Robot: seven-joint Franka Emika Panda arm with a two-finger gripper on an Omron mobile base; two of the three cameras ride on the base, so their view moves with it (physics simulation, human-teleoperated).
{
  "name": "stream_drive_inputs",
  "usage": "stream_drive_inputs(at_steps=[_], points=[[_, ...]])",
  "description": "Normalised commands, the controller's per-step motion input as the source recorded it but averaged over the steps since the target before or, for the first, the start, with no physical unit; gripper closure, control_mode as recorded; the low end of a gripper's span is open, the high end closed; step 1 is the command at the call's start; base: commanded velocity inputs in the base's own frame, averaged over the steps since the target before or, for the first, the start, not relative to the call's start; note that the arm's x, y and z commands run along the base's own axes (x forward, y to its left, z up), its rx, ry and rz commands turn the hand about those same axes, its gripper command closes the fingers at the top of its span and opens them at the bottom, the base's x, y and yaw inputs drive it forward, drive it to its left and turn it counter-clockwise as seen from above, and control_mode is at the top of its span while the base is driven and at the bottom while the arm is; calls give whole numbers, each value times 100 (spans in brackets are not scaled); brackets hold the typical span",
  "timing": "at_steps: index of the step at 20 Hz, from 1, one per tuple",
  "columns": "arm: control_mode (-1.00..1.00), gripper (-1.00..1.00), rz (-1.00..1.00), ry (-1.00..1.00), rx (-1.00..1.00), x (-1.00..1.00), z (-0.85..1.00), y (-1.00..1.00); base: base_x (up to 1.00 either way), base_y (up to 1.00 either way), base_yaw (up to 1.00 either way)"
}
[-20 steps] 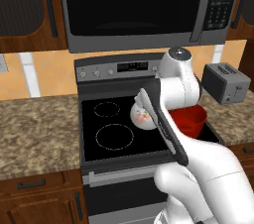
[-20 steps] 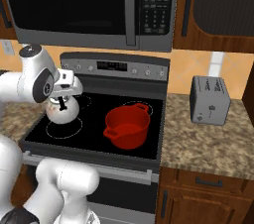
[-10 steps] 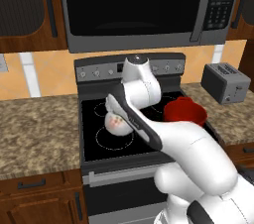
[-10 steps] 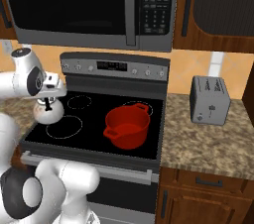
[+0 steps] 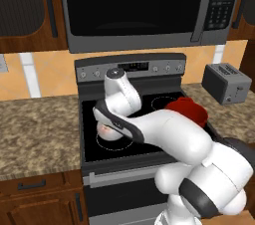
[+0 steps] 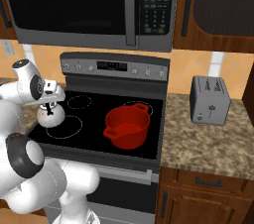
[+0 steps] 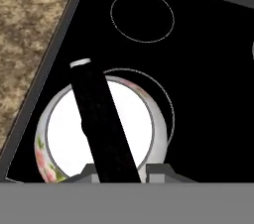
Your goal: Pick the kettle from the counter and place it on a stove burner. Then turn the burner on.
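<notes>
Kettle (image 7: 99,134) carried in over the cooktop, placing step under way.

We hold it with the fingers (image 7: 119,171) clamped narrow on its black arched handle (image 7: 99,119); it hangs over the near-left edge of the large stove burner (image 7: 166,104) ring, not centred, and we cannot tell whether its base touches the glass. Next we judge it needs shifting onto the ring, lowering and releasing. Beyond the ring lie a smaller ring (image 7: 142,16), the red pot (image 6: 126,126) and the worktop (image 6: 208,141).
</notes>
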Motion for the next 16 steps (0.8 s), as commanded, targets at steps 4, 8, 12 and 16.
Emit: stream_drive_inputs(at_steps=[4, 8, 12, 16], points=[[-100, 100, 0, 3, -3, 20, -40, -14, 0, 0, 0], [-100, 100, 0, 2, 0, 17, -49, -12, 0, 0, 0], [-100, 100, 0, 0, 0, 19, -45, -4, 0, 0, 0], [-100, 100, 0, -1, 0, 16, -16, 0, 0, 0, 0]])
